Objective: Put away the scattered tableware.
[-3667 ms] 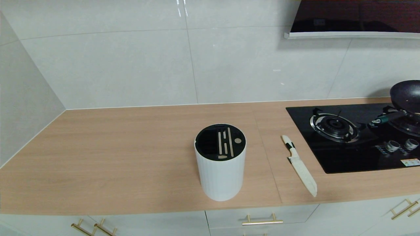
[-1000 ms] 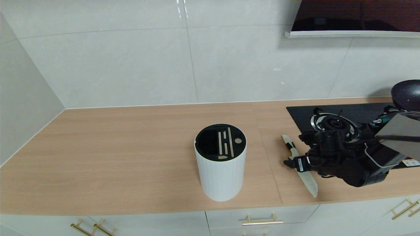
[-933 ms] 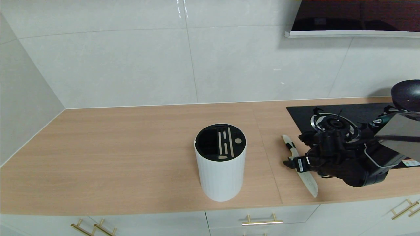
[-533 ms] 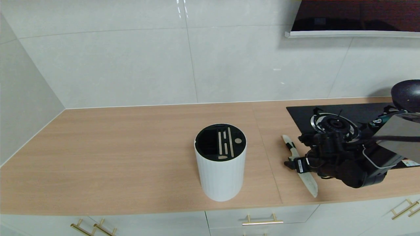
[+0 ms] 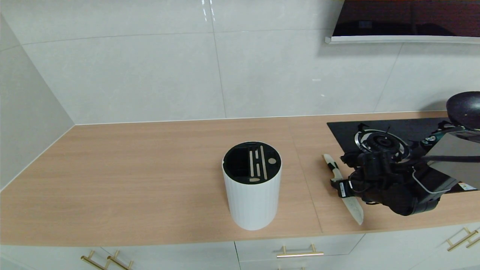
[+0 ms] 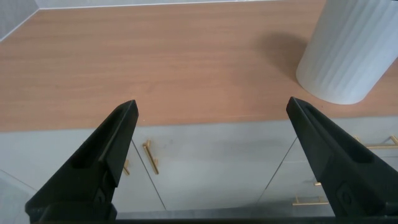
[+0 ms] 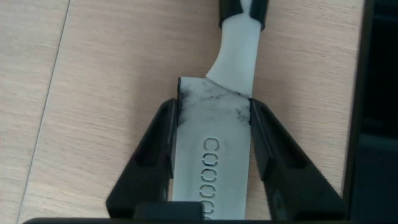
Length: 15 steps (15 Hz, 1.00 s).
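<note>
We lose the middle of the knife [image 5: 353, 210] behind the right gripper [image 5: 340, 187] in the head view, where the pan [image 5: 465, 107] is cut by the edge. The right wrist view cuts off the knife's handle end and tip, and the left wrist view cuts off the holder's [image 6: 348, 53] upper part.

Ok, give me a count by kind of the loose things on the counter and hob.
knife: 1
knife holder: 1
black pan: 1
Total: 3
</note>
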Available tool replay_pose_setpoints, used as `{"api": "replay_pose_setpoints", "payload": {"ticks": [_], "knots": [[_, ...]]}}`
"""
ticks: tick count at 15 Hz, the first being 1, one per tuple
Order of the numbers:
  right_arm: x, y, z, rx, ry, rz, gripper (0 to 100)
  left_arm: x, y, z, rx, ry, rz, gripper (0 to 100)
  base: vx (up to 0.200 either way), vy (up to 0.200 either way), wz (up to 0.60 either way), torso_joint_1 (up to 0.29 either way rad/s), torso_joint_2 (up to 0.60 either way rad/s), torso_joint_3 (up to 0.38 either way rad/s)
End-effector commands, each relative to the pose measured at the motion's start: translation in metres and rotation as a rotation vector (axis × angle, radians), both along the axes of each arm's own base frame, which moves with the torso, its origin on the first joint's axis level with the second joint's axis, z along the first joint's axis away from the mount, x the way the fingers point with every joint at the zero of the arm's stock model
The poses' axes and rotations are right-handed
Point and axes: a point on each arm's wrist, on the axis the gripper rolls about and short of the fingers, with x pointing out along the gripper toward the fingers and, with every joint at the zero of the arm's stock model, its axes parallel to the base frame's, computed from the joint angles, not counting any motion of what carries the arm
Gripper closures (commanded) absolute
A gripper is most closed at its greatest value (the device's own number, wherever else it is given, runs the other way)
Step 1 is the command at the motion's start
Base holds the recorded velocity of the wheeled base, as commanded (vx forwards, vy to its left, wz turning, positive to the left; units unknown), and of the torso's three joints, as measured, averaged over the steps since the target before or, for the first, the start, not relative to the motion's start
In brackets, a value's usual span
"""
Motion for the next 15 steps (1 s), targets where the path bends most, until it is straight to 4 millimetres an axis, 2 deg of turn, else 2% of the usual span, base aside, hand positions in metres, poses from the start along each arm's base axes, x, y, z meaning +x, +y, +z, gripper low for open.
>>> {"api": "replay_pose_setpoints", "payload": {"ticks": [1, 2, 4, 6, 8, 10, 12, 13, 14, 15], "knots": [[-0.001, 0.000, 0.002, -0.001, -0.002, -0.001, 100, 0.000, 0.000, 0.000, 0.000, 0.001, 0.000, 0, 0.000, 0.000, 0.00, 0.000, 0.00, 0.000], [-0.001, 0.000, 0.006, -0.001, -0.011, -0.002, 100, 0.000, 0.000, 0.000, 0.000, 0.001, 0.000, 0, 0.000, 0.000, 0.00, 0.000, 0.00, 0.000], [-0.007, -0.001, 0.034, 0.014, -0.076, -0.004, 100, 0.000, 0.000, 0.000, 0.000, 0.001, 0.001, 0, 0.000, 0.000, 0.00, 0.000, 0.00, 0.000], [-0.021, -0.003, 0.064, 0.028, -0.140, 0.001, 100, 0.000, 0.000, 0.000, 0.002, 0.001, 0.000, 0, 0.000, 0.000, 0.00, 0.000, 0.00, 0.000], [-0.043, -0.002, 0.110, 0.064, -0.274, 0.027, 100, 0.000, 0.000, 0.000, 0.002, 0.001, 0.000, 0, 0.000, 0.000, 0.00, 0.000, 0.00, 0.000], [-0.057, 0.007, 0.147, 0.092, -0.387, 0.066, 100, -0.001, 0.001, 0.005, 0.001, -0.031, 0.032, 0, 0.000, 0.000, 0.00, 0.000, 0.00, 0.000], [-0.065, 0.019, 0.169, 0.114, -0.451, 0.103, 100, -0.006, 0.001, 0.023, -0.004, -0.113, 0.046, 0, 0.000, 0.000, 0.00, 0.000, 0.00, 0.000], [-0.072, 0.030, 0.189, 0.131, -0.496, 0.133, 100, -0.009, 0.001, 0.038, 0.000, -0.091, 0.023, 0, 0.000, 0.000, 0.00, 0.000, 0.00, 0.000], [-0.082, 0.041, 0.210, 0.150, -0.528, 0.171, 100, -0.008, 0.000, 0.062, 0.008, -0.004, -0.063, 0, 0.000, 0.000, 0.00, 0.000, 0.00, 0.000], [-0.091, 0.048, 0.221, 0.162, -0.537, 0.202, 100, 0.001, -0.001, 0.087, 0.007, 0.062, -0.152, 0, 0.000, 0.000, 0.00, 0.000, 0.00, 0.000]]}}
